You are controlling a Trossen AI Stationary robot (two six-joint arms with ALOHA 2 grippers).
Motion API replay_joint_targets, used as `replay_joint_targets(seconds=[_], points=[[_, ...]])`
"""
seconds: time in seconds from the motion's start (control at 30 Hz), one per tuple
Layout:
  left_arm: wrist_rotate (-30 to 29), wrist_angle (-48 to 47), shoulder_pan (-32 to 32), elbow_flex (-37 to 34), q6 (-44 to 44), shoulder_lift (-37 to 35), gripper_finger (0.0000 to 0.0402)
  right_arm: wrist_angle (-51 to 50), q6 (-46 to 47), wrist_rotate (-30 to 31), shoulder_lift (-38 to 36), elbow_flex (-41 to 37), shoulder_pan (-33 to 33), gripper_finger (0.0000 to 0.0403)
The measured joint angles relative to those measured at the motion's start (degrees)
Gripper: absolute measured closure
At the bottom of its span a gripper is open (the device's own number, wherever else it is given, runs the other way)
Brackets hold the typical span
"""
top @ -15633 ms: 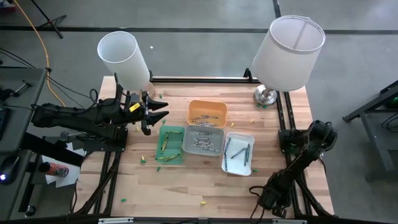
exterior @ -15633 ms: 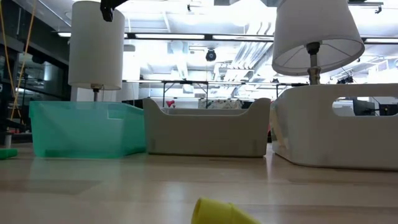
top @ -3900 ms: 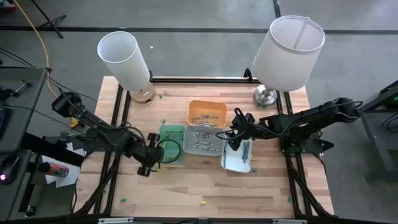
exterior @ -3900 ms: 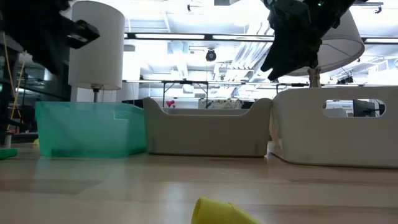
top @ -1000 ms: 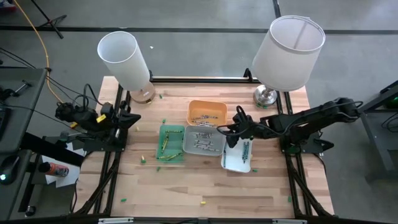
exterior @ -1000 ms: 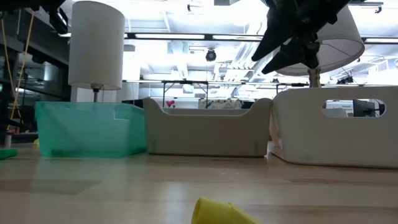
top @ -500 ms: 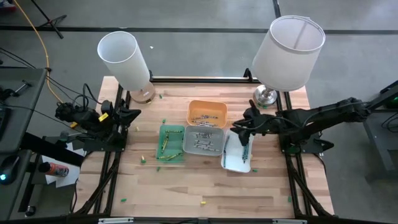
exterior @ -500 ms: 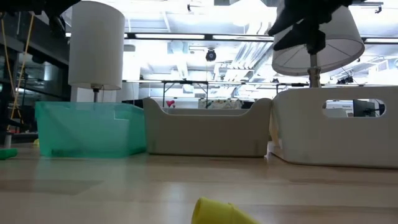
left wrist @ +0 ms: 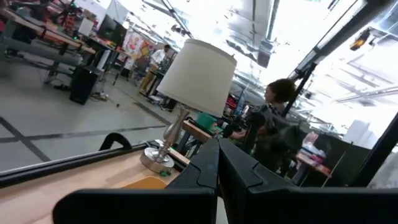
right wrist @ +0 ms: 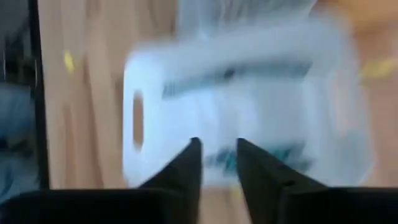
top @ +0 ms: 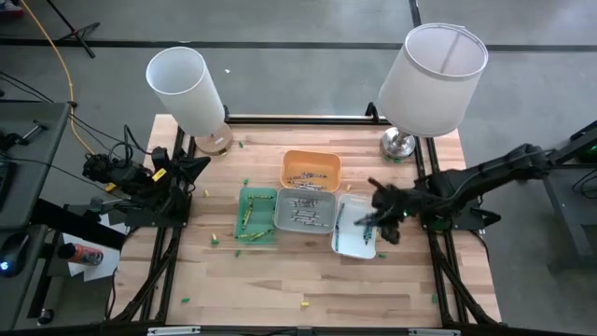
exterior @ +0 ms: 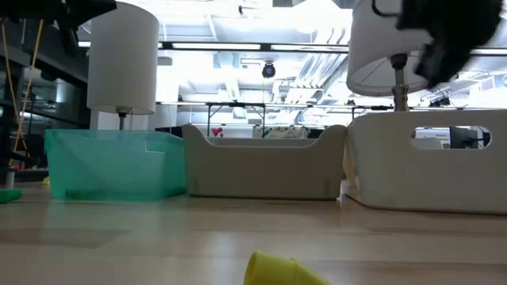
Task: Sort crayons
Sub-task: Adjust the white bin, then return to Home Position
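Crayons (top: 305, 209): short thin sticks, most already lying in four small trays at the middle of the table. Green ones lie in the green tray (top: 256, 216), grey-white ones in the grey tray (top: 305, 211), more grey-white ones in the orange tray (top: 311, 170) behind it, and dark teal ones in the white tray (top: 354, 229). Several strays lie loose on the wooden table (top: 280, 280): a yellow crayon (top: 303, 303) near the front edge, a green crayon (top: 186, 300) at the front left, others by the green tray and near the lamp bases.

Handling, as a judgement: each stick looks light, rigid and round, so it will likely roll or skid if nudged, and could snap if pinched hard. The best hold appears to be across the middle of its length, fingers set square to the stick and brought low to the tabletop.

Right gripper (top: 379, 217): above the right edge of the white tray; in the right wrist view its fingers (right wrist: 186, 163) stand a narrow gap apart with nothing visible between them.

Left gripper (top: 193, 169): raised at the table's left edge, well apart from the trays, fingers pressed together and empty.

Two lamps (top: 187, 91) stand at the back corners.
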Motion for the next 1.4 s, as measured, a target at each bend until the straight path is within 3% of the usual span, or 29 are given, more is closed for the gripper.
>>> replay_joint_targets(seconds=[0.13, 0.3, 0.5, 0.83, 1.3, 1.4], points=[[-0.17, -0.03, 0.00, 0.00, -0.13, 0.01, 0.0401, -1.69, 9.12, -3.72, -0.30, -5.35, 4.30, 0.0390], [-1.82, -0.33, -0.01, 0.02, -0.11, 0.01, 0.0401, -1.51, 21.63, 1.17, 0.37, -10.02, 7.12, 0.0394], [-1.82, -0.73, -0.02, 0.02, -0.05, 0.00, 0.0401, -4.97, 28.86, 8.07, 3.74, -11.30, 3.10, 0.0401], [-1.63, -0.88, 0.00, 0.02, 0.53, 0.02, 0.0401, 0.97, 25.96, 5.95, 8.80, -11.26, -5.17, 0.0402], [-1.61, -1.06, -0.01, 0.04, 1.46, 0.02, 0.0401, 0.95, 18.32, 6.41, 8.76, -11.19, -13.08, 0.0403], [-4.00, -2.27, -0.02, 0.04, 1.33, 0.60, 0.0401, 0.22, 14.78, 6.40, 8.46, -11.19, -14.69, 0.0403]])
